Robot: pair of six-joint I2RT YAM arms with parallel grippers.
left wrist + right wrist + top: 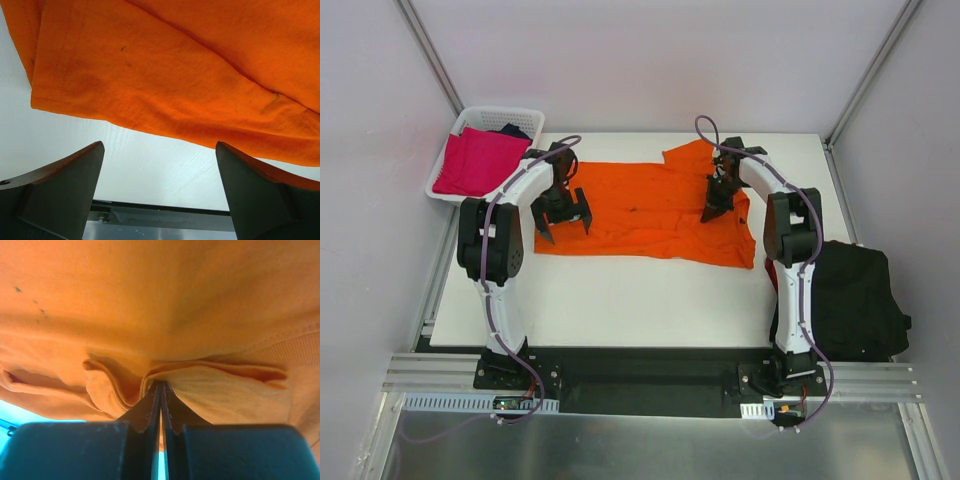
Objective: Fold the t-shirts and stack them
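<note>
Plain bright orange t-shirt; magenta-pink t-shirt; black t-shirt; white lattice basket.

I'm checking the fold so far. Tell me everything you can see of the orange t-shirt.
The orange t-shirt is bright, soft-looking cloth with stitched hems and a few small dark specks. It lies spread sideways and wrinkled on the white table, one sleeve toward the far edge. The right pincer is shut on a bunched fold; the open left pincer stands beside its hem, not gripping.
</note>
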